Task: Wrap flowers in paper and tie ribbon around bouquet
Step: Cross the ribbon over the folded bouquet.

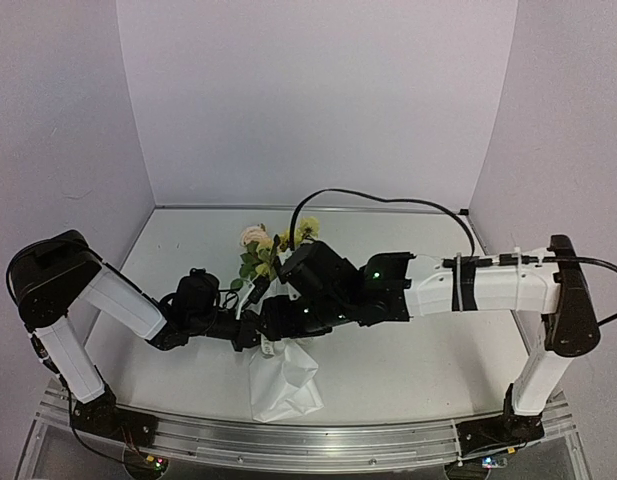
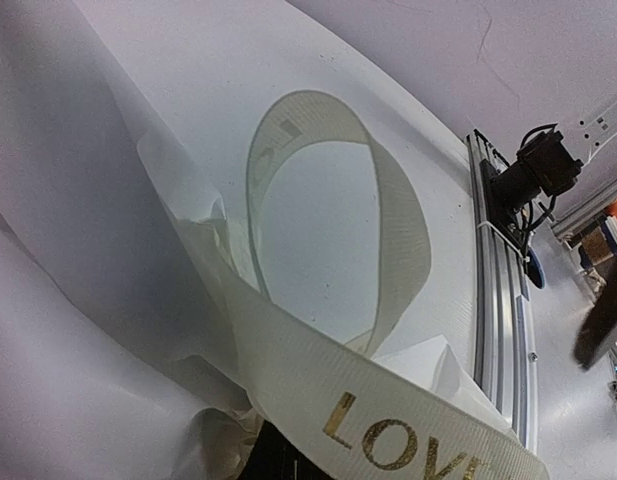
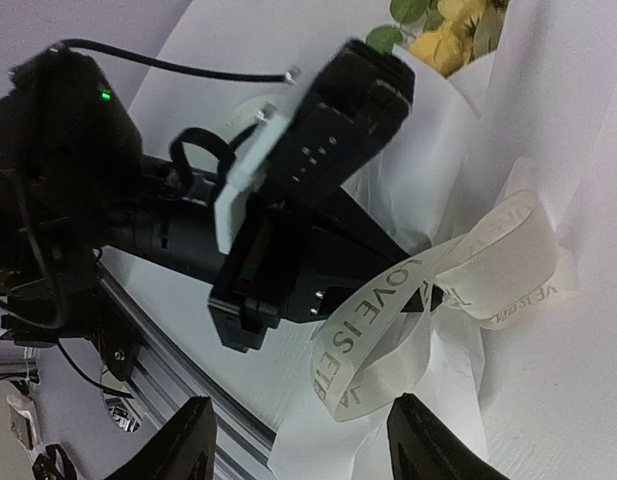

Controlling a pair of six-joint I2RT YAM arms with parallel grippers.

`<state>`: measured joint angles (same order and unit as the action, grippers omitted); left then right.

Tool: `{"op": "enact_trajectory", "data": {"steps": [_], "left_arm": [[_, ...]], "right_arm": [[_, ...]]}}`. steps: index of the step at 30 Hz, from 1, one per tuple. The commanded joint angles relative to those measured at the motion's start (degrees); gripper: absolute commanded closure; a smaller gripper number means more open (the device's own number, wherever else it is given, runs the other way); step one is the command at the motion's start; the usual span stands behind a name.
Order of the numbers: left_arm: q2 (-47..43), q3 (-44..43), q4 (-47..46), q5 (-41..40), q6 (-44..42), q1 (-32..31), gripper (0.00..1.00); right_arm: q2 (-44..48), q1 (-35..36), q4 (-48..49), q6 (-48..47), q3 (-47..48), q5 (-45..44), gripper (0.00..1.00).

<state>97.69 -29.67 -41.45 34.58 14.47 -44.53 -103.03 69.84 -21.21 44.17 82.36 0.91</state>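
Wrapped but not tied: the ribbon (image 3: 373, 318) loops at the bouquet (image 1: 278, 362), and I see no knot.

My flowers (image 3: 443, 35) sit inside the paper (image 3: 558, 150) cone, heads toward the far side, tail toward the near edge, so the wrapping looks done. My left gripper (image 3: 425, 296) is pinched tight on the ribbon right against the paper, with a loose loop flopping beside it. My right gripper (image 3: 308, 440) hangs near that loop, jaws wide with nothing between them. The tying is left.
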Motion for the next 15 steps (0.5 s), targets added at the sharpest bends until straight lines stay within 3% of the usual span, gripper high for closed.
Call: {"op": "enact_trajectory", "data": {"steps": [1,7,15], "left_arm": [[-0.2,-1.8,1.1,0.9,-1.7,0.3,1.0],[0.3,-1.9,1.0,0.8,-1.7,0.3,1.0],[0.3,-1.8,1.1,0.7,-1.7,0.3,1.0]], "right_arm": [[-2.6,-2.7,4.9,6.4,-1.0,6.6,0.41],[-4.1,-3.6,7.3,8.3,-1.0,8.1,0.46],[-6.6,-4.0,8.3,10.1,-0.5,9.3,0.61]]}}
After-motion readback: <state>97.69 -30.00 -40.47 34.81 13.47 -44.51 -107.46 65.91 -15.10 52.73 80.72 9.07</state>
